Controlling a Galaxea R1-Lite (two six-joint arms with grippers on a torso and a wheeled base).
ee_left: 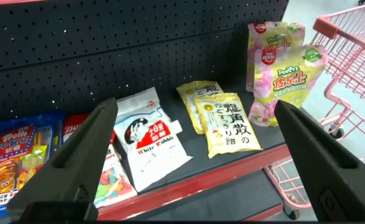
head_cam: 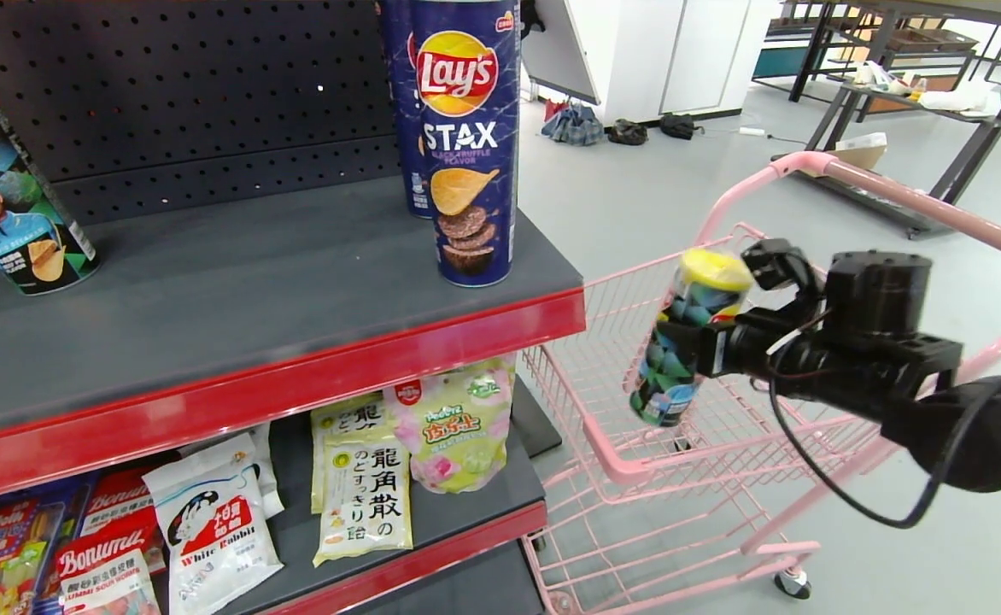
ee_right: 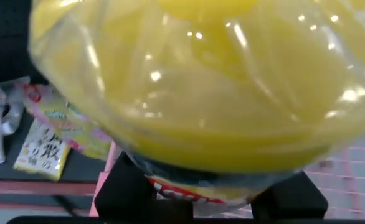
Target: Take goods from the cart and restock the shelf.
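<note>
My right gripper (head_cam: 690, 342) is shut on a chip can (head_cam: 687, 337) with a yellow lid, holding it tilted above the pink cart (head_cam: 816, 164), to the right of the shelf. Its yellow lid (ee_right: 220, 81) sits close up in the right wrist view. A tall blue chip can (head_cam: 466, 145) stands at the right end of the upper shelf board (head_cam: 236, 299), and a green-black can (head_cam: 9, 213) stands at its left end. My left gripper (ee_left: 195, 162) is open, facing the lower shelf (ee_left: 232, 171) with its snack bags.
The lower shelf holds a white candy bag (head_cam: 214, 525), yellow lozenge bags (head_cam: 362, 495), a green-pink bag (head_cam: 458, 427) and red packets (head_cam: 99, 555). The upper board is bare between the two cans. Tables (head_cam: 919, 94) and bags on the floor (head_cam: 577, 124) lie behind the cart.
</note>
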